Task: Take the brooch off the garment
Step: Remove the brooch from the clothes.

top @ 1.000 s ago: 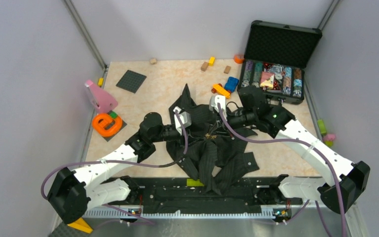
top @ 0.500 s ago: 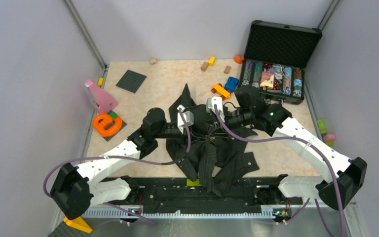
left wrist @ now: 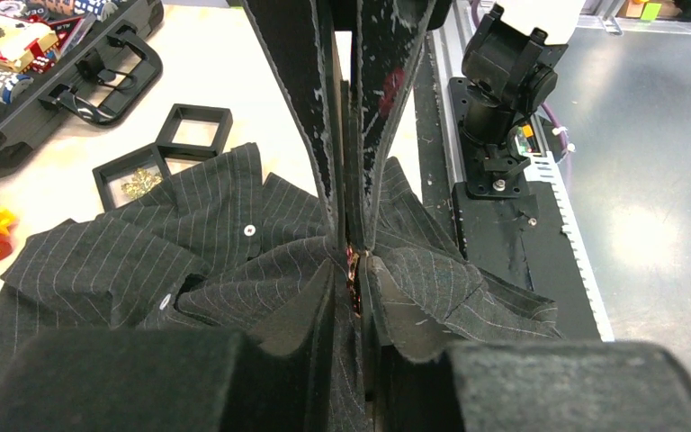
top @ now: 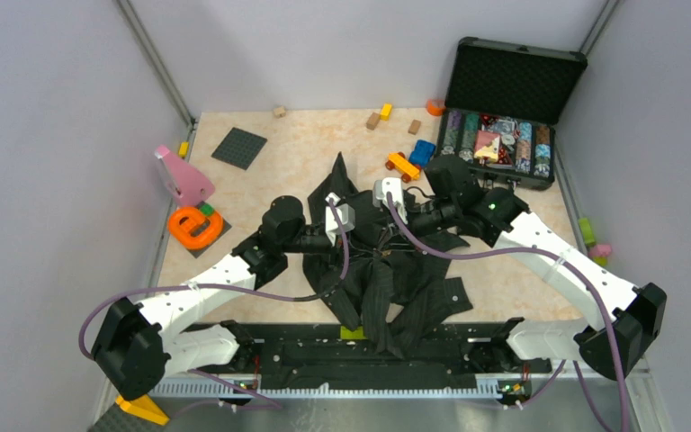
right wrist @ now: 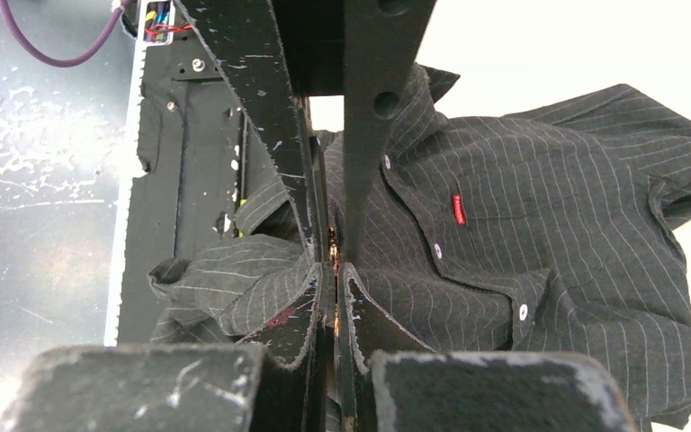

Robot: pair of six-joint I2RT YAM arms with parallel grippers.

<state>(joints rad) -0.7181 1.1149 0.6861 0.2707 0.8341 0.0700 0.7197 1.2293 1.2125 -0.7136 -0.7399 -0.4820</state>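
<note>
— Which step are they working on?

— The grab, I'd say. The left gripper (left wrist: pixel 353 256) is pinching, jaws almost together, on a gold glint held up above the garment (left wrist: pixel 144 261). That's probably the brooch (left wrist: pixel 354 274), though only a sliver is showing. The right gripper (right wrist: pixel 333 263) is clamping fully closed on the same gold piece.

— And next?

— I'm expecting the right to be letting go while the left is closing on the brooch.
</note>
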